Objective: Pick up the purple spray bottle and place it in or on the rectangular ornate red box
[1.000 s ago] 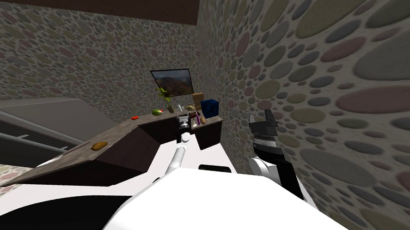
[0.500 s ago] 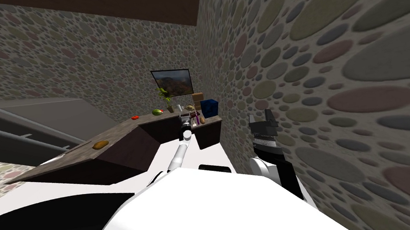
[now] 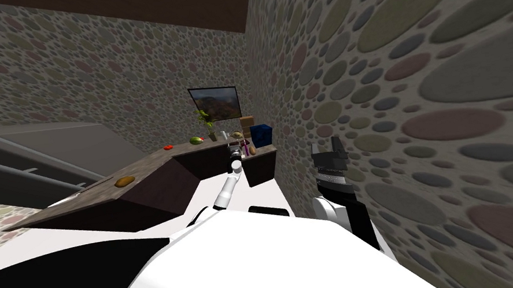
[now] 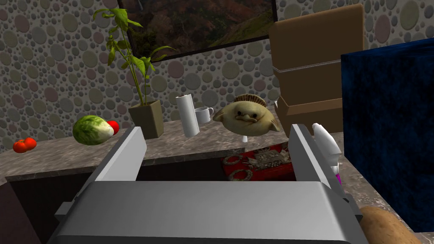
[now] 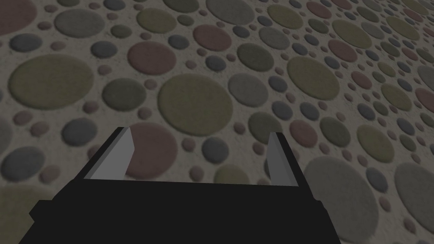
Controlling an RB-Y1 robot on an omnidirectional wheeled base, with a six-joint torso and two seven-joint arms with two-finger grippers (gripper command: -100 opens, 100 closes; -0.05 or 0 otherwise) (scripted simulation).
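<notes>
Counter (image 3: 136, 174) of mottled brown-grey stone on dark fronts runs in an L into the room's corner. Pebble-patterned wallpaper (image 3: 418, 79) covers the walls above a white floor (image 3: 254, 194). A framed landscape picture (image 4: 199, 21) hangs behind the counter.

The left gripper (image 4: 216, 135) is stretched out over the counter's far end, its fingers spread with nothing between them. The purple spray bottle with a white nozzle (image 4: 327, 144) stands upright on the counter just outside one finger, between that finger and a dark blue box (image 4: 390, 127); whether it touches the finger I cannot tell. The rectangular red box with pale ornament (image 4: 258, 163) lies flat on the counter just beyond the gripper, under a beige fish-shaped figure on a white stem (image 4: 246, 119).

Farther along the counter stand:
- a white paper roll (image 4: 187, 115)
- a white mug (image 4: 204, 113)
- a leafy plant in a square brown pot (image 4: 146, 118)
- a green cabbage (image 4: 90, 130) with a red tomato (image 4: 112, 126) touching it
- two more tomatoes (image 4: 24, 145), well apart from the cabbage

Stacked brown boxes (image 4: 318, 63) stand against the wall beside the blue box. A brown lump (image 4: 381, 224) lies near the gripper's body.

The right gripper (image 5: 201, 140) is raised close to the side wall, fingers apart and empty.
</notes>
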